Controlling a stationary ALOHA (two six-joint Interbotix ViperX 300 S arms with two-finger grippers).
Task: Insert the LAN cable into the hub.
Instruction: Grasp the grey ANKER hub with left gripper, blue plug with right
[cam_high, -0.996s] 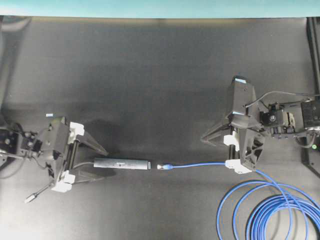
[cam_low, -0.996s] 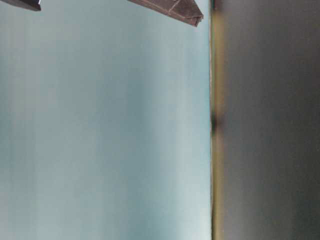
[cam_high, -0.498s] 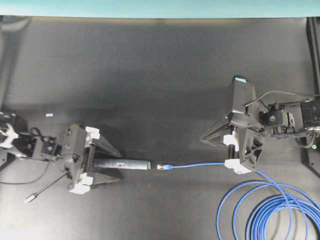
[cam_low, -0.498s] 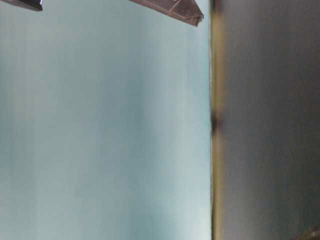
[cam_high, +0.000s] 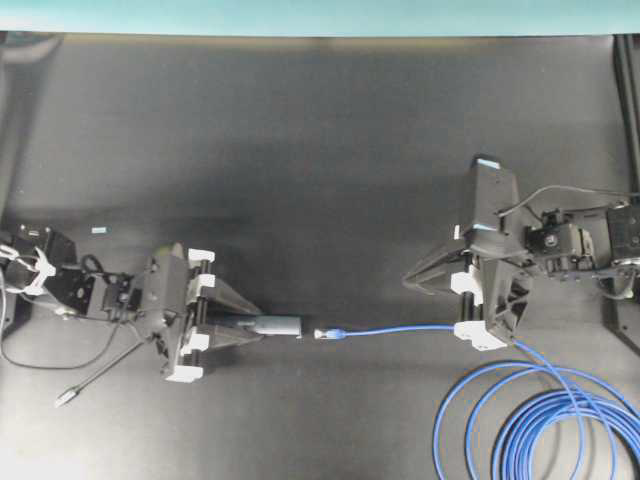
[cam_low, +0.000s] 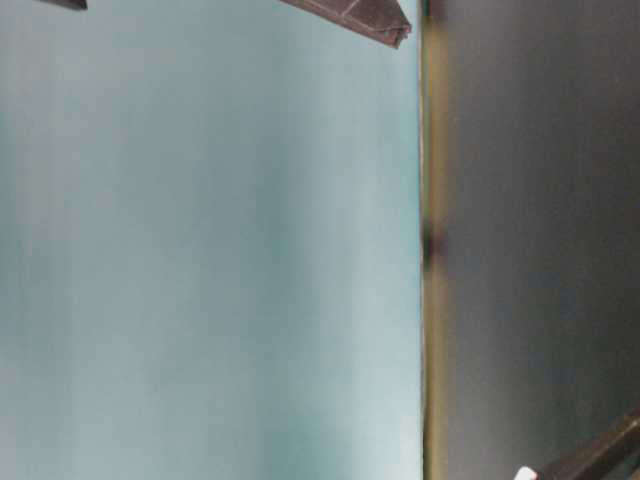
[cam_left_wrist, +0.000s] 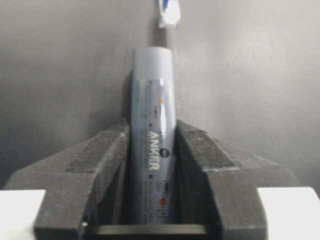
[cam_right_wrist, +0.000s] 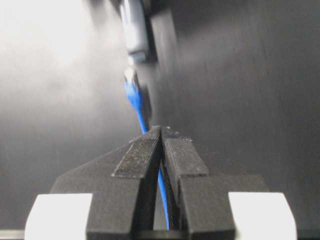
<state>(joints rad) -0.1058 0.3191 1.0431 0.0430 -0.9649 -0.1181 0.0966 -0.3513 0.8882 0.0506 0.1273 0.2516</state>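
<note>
1. Both arms: matte black bodies w/ white plastic blocks at the finger bases.
2. Left gripper (cam_high: 250, 324): black wedge-shaped fingers (cam_left_wrist: 107, 150), rough dark grip strips on top faces; white blocks at both lower corners in wrist view.
3. Left arm: thin black wires looped behind wrist, white clip near far-left edge.
4. Right gripper (cam_high: 425, 278): same black wedge fingers (cam_right_wrist: 137, 155), textured pads, white blocks either side.
5. Right arm: long black housing w/ small light-blue marking at top end; black cable arcing over wrist; round black part w/ screws behind it.
</note>
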